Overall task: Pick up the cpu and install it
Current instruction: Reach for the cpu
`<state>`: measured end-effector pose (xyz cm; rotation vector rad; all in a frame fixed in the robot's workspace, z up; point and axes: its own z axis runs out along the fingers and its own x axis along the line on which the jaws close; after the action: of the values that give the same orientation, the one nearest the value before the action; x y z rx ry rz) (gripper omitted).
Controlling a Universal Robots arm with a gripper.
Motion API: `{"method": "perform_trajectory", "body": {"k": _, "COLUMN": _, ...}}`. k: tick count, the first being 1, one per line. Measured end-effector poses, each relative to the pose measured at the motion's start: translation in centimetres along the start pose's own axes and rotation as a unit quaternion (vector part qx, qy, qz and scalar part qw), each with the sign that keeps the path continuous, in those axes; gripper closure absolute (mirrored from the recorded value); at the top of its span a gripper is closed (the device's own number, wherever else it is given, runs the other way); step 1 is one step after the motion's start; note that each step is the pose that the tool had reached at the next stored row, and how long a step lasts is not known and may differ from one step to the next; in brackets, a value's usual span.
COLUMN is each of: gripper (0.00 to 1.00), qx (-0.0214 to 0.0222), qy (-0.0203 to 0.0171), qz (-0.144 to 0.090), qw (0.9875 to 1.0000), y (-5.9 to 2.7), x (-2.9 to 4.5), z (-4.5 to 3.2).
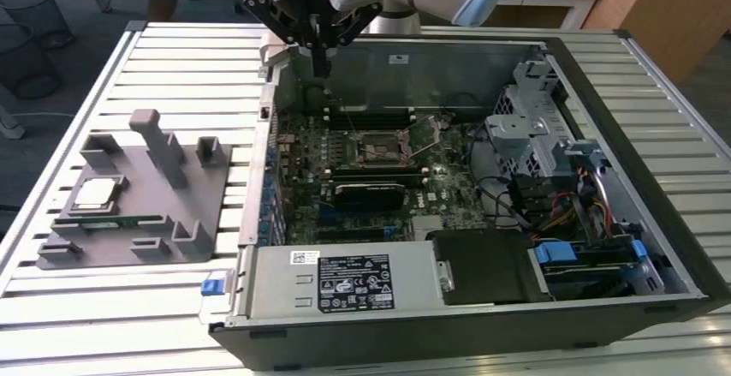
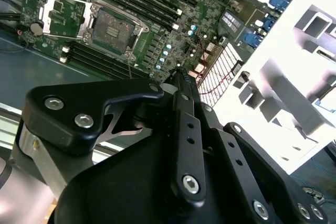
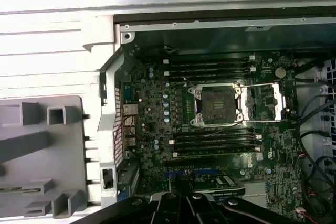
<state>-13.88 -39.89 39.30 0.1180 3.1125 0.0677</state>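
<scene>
The cpu (image 1: 95, 194), a small silver square, lies flat on the grey holder (image 1: 171, 222) at the exterior view's left, outside the computer case. My gripper (image 1: 324, 69) hangs high over the back wall of the open case, well away from the cpu. Its black fingers (image 2: 181, 85) are pressed together with nothing between them, so it is shut and empty. The motherboard's socket (image 3: 216, 103) stands open in both wrist views, its metal frame (image 3: 265, 100) swung aside. In the second wrist view the socket (image 2: 113, 24) lies beyond the fingertips.
A narrow green memory stick (image 1: 120, 221) lies on the holder near the cpu. The case (image 1: 639, 247) holds drive cages, cables and a power supply (image 1: 342, 282). Memory slots (image 3: 210, 66) flank the socket. The holder's upright posts (image 1: 154, 140) rise beside the cpu.
</scene>
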Motion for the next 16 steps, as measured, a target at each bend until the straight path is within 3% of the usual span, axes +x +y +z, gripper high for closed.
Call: {"method": "perform_trajectory", "body": {"k": 16, "gripper": 0.89, "qx": 0.0, "qy": 0.0, "qz": 0.0, "qw": 1.0, "y": -0.14, "x": 1.81, "z": 0.05}}
